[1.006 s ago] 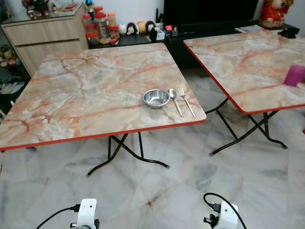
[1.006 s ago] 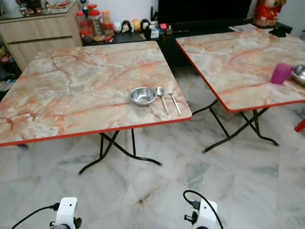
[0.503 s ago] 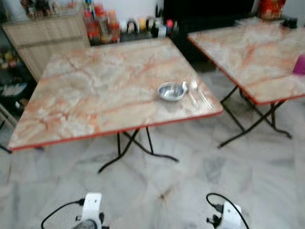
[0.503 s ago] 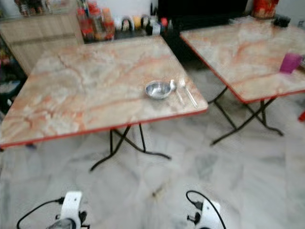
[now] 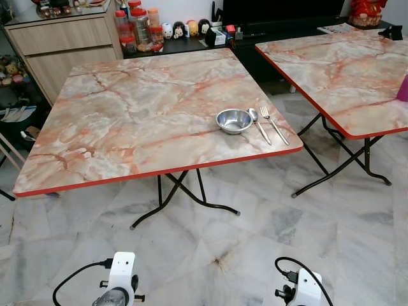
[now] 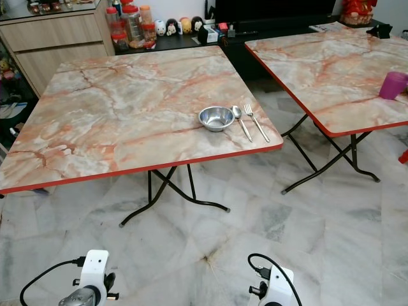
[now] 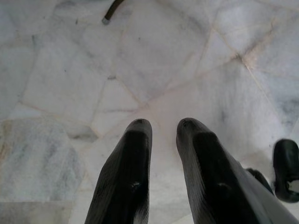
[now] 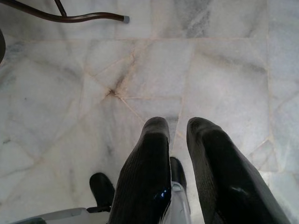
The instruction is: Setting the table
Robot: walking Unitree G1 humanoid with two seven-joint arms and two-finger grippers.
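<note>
A steel bowl [image 5: 234,120] sits near the right front corner of the near marble table [image 5: 127,115]. A spoon [image 5: 257,122] and a fork [image 5: 273,124] lie side by side just right of it. A pink cup [image 6: 393,85] stands on the second marble table [image 5: 344,64] to the right. Both arms hang low over the floor in front of the tables. My left gripper [image 7: 159,126] and right gripper [image 8: 180,126] point at the marble floor, fingers close together and holding nothing.
A wooden cabinet [image 5: 64,44] stands behind the near table, with jars [image 5: 137,25] and small figurines on a low dark shelf beside it. Black folding legs [image 5: 182,197] spread under each table. A gap of marble floor runs between the two tables.
The camera has shifted and the blur has cleared; the near table now sits further right in view. The bowl, spoon and fork have not moved, and both arms still hang low.
</note>
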